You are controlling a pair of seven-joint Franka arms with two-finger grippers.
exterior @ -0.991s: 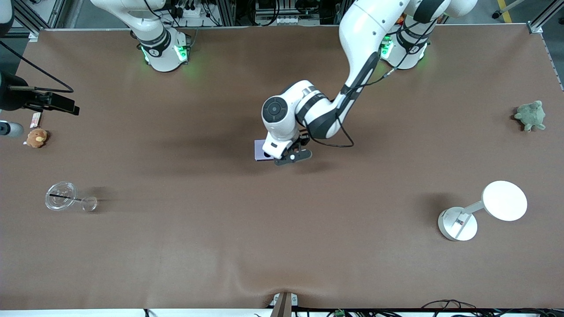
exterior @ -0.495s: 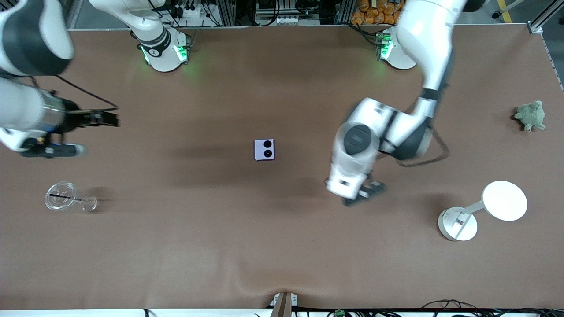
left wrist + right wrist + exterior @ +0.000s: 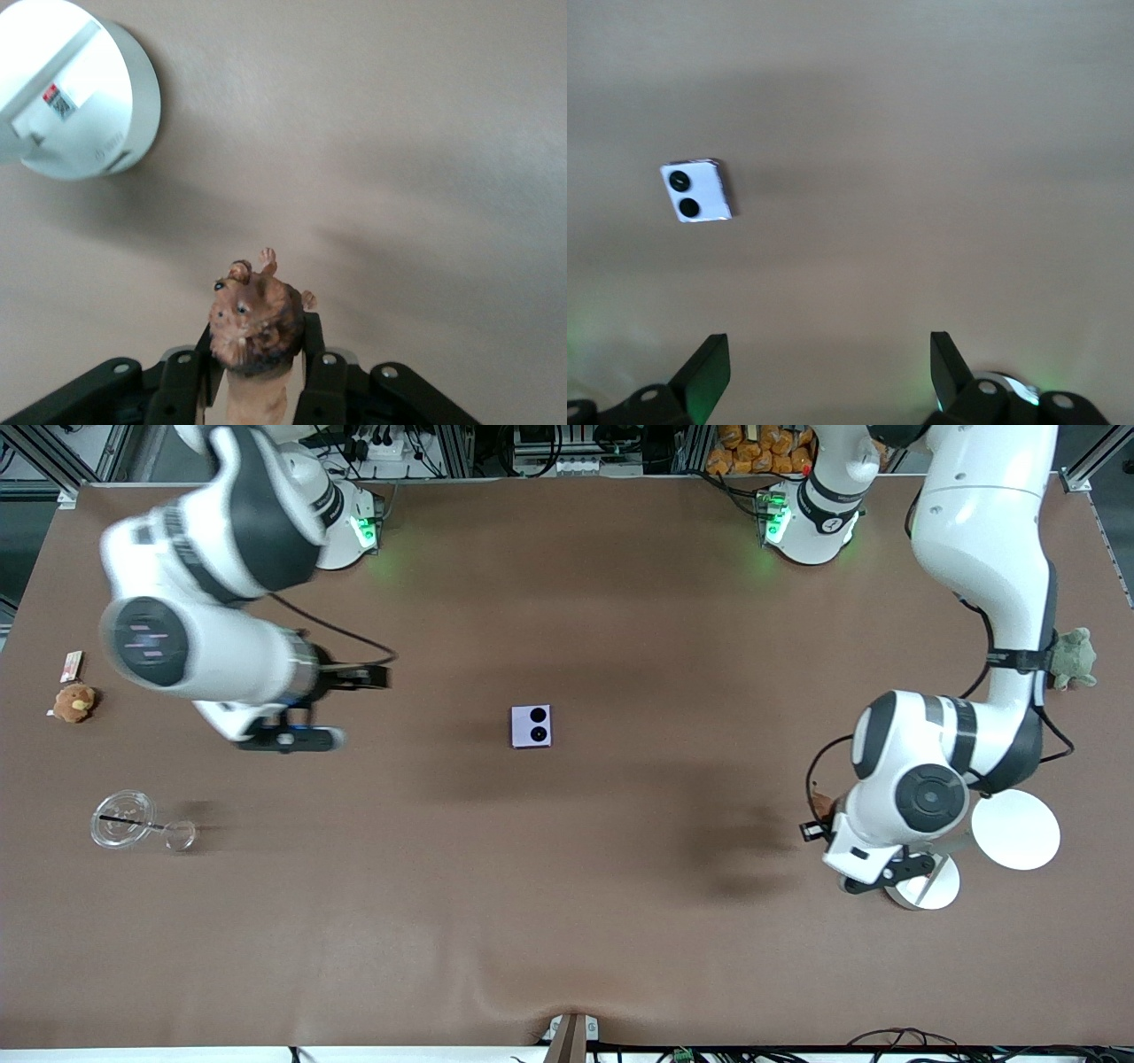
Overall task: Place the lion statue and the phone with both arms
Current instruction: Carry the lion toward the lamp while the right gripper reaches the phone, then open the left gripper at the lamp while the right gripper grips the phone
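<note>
Here, nearest the front camera, my left tool (image 3: 257, 390) hangs over the surface (image 3: 567, 921) at the left arm's end, its fingers (image 3: 312, 354) clamped on the lion statue (image 3: 255, 329), whose maned head pokes out between them. In the front view only a reddish bit of it (image 3: 823, 806) shows beside the wrist. Just beside that tool stands the white lamp (image 3: 1015, 829), its round base (image 3: 84, 106) filling a corner of the left wrist view.

Toward the right arm's end, a clear cup (image 3: 123, 818) with a straw lies about as near the camera as the lamp head.

Farther from the camera, the phone (image 3: 531, 726) lies flat mid-surface, two black circles up, well apart from both tools. My right tool (image 3: 831, 367) hangs spread wide and empty over bare surface between the phone and the right arm's end; the phone (image 3: 696, 191) shows in its wrist view.

A brown plush (image 3: 73, 702) sits at that end's edge, and a green plush (image 3: 1073, 659) at the left arm's end, partly hidden by my arm.
</note>
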